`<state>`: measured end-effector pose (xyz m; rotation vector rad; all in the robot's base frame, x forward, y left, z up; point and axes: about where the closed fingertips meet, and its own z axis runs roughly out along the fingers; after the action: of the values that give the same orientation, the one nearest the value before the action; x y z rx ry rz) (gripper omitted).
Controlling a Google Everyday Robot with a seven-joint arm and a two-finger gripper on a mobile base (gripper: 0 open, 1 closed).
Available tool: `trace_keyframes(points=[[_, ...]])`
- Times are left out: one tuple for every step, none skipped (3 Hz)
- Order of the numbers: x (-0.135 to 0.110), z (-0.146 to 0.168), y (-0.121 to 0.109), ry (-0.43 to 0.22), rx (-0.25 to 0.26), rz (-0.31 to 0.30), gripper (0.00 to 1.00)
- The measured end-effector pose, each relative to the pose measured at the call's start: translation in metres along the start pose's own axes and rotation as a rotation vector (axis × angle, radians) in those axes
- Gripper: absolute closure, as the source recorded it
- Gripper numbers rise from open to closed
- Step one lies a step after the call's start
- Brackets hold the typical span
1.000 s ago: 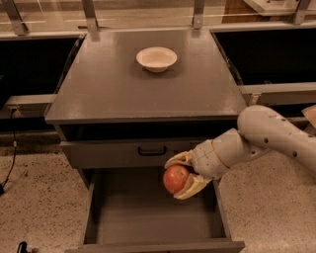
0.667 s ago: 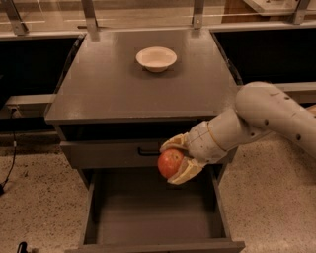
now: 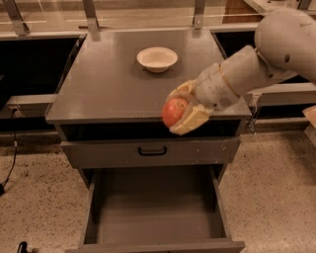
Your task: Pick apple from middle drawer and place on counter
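Observation:
My gripper (image 3: pixel 178 111) is shut on the red-orange apple (image 3: pixel 174 111) and holds it in the air at the counter's front edge, right of centre. The pale fingers (image 3: pixel 193 120) clasp the apple above and below. The white arm reaches in from the upper right. The counter (image 3: pixel 108 84) is a flat dark-grey top. The middle drawer (image 3: pixel 155 217) is pulled out below, its bare floor holding nothing.
A white bowl (image 3: pixel 157 58) stands on the counter towards the back. A shut grey drawer front with a black handle (image 3: pixel 152 150) sits above the open drawer. Speckled floor (image 3: pixel 39 197) lies on both sides. Metal rail posts (image 3: pixel 90 15) stand behind the counter.
My gripper has risen with the apple from just above the open drawer to the height of the counter's front edge. The arm has lifted with it.

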<state>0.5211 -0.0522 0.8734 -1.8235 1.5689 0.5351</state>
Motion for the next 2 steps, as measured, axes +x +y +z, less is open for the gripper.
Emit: trace_keyframes(points=[[0.008, -0.027, -0.034, -0.066, 0.106, 0.097, 1.00], [0.020, -0.042, -0.081, -0.079, 0.224, 0.195, 1.00]])
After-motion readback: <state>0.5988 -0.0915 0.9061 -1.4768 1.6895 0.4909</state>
